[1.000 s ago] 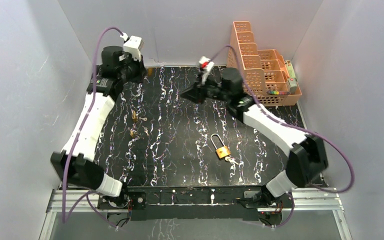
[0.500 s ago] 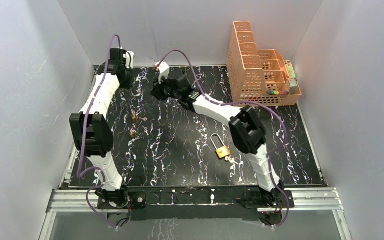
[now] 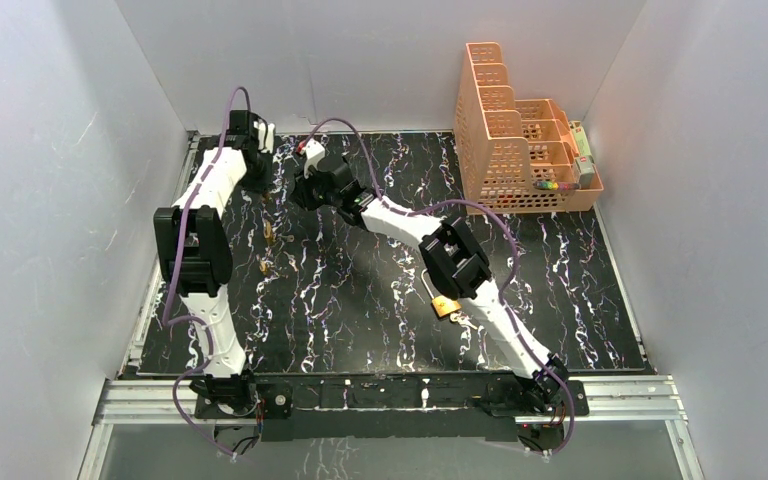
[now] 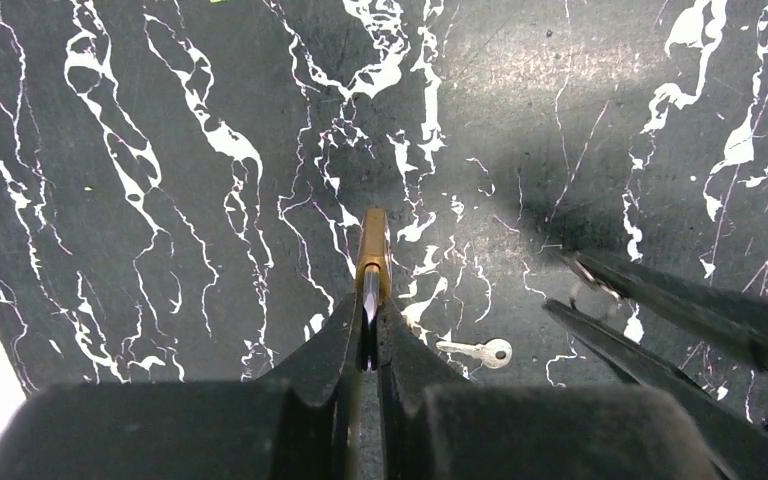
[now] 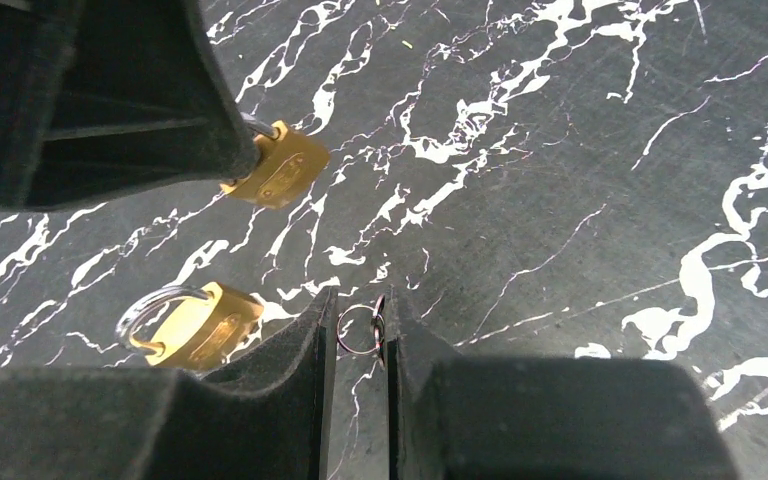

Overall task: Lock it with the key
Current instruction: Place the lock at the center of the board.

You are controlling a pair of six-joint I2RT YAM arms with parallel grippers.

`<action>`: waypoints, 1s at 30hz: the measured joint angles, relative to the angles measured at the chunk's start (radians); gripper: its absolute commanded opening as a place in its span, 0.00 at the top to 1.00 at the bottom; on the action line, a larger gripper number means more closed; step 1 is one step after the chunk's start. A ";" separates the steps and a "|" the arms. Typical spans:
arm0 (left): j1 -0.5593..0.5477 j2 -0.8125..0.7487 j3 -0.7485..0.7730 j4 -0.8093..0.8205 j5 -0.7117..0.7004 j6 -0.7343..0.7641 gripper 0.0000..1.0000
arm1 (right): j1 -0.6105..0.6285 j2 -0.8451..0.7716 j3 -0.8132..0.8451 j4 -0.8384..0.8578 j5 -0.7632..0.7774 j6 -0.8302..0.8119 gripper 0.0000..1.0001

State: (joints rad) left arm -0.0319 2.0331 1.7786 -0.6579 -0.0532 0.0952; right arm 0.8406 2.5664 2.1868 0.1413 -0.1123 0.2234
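**Operator:** Where's my lock right now?

**Spotter:** Your left gripper [image 4: 365,325] has the small brass padlock [image 4: 373,250]. The jaws are pressed onto its shackle, so in the left wrist view you see it edge-on at the centre of the frame. In the right wrist view it sits upper left.

**Operator:** And the key?

**Spotter:** Your right gripper [image 5: 358,325] pinches a key ring [image 5: 357,330] at the lower centre of its own view, with the jaws all but together on it. The blade is hidden, so I cannot tell which way it points.

**Operator:** What else is on the table [image 3: 360,290]?

**Spotter:** A second small padlock [image 5: 198,322] lies just left of your right jaws. A loose key [image 4: 482,351] lies lower right of centre in the left wrist view. A large padlock [image 3: 444,302] rests lower right of centre in the top view, partly under your right arm.

**Operator:** How will they handle?

**Spotter:** I'd judge the padlock dense, hard and smooth. It may slide or twist under a push, so grip the flat body and leave the keyhole end free. The key is light and stiff but will likely swing on its ring. Take it by the head, not the ring, before you try insertion.
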 measured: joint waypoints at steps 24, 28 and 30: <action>0.010 0.046 -0.080 0.028 0.016 -0.026 1.00 | 0.037 0.171 0.050 0.229 -0.006 0.009 1.00; 0.010 0.066 -0.079 0.031 0.002 -0.031 1.00 | 0.042 0.171 0.050 0.248 -0.006 0.010 1.00; 0.010 0.066 -0.078 0.030 -0.003 -0.035 1.00 | 0.042 0.171 0.050 0.253 -0.005 0.009 1.00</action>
State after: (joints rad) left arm -0.0223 2.0987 1.7004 -0.6281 -0.0559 0.0597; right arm 0.8829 2.7377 2.2364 0.3943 -0.1177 0.2325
